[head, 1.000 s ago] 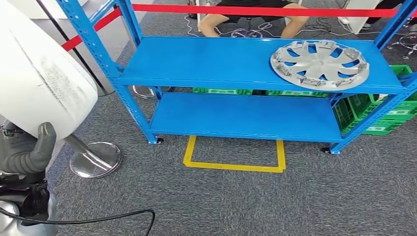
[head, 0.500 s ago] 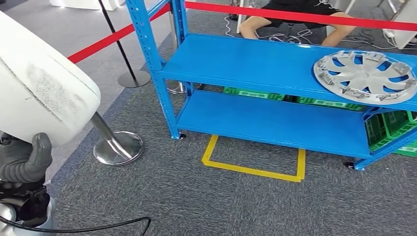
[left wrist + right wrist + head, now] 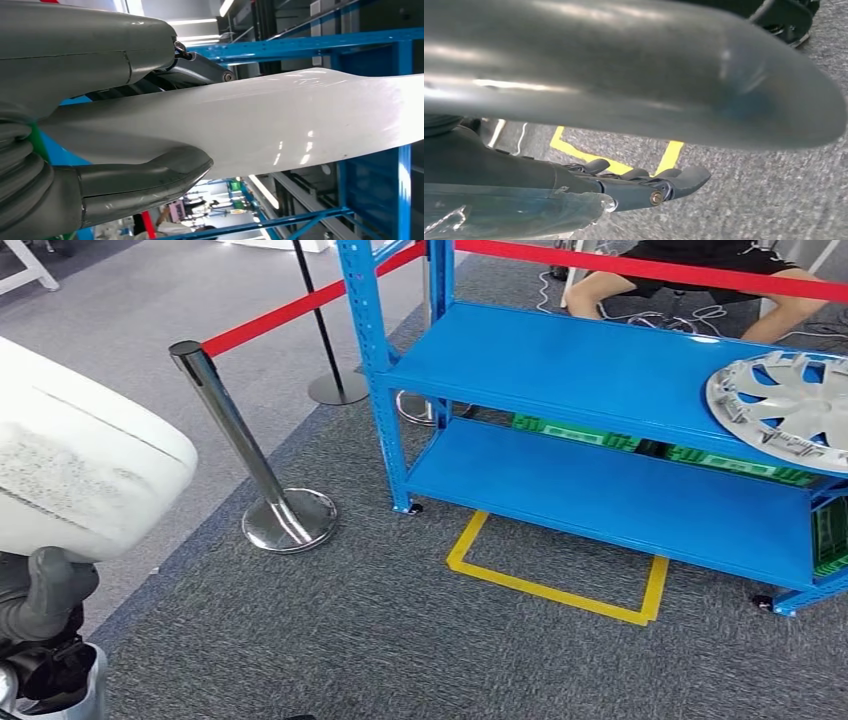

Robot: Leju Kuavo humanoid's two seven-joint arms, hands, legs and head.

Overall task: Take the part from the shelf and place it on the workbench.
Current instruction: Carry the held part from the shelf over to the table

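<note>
Grey carpet (image 3: 400, 640) covers the floor, marked with a yellow tape outline (image 3: 560, 575) in front of a blue shelf (image 3: 600, 370). A silver hubcap (image 3: 785, 410) lies on the upper level of the shelf, at the far right of the head view. A red barrier belt (image 3: 290, 310) runs from a chrome stanchion (image 3: 250, 460) that stands near the shelf's corner post.

The part (image 3: 80, 480), a large white curved panel, is held off the shelf in the left hand (image 3: 45, 600), low at the left of the head view. In the left wrist view the part (image 3: 280, 130) is seen clamped between the thumb (image 3: 145, 185) and the darker fingers above it. The right hand (image 3: 649, 187) hangs over the carpet with fingers nearly straight and nothing in them.

No worktop is seen, so the carry is judged unfinished.

Risks noted:
- The grip is taken at one edge of a smooth, glossy panel; slippage or rotation under its own weight is judged possible.
- The panel's overhang could be knocked against the stanchion or the shelf post during a turn.
- Much of the head view's left is masked by the panel, so obstacles there could be missed.
</note>
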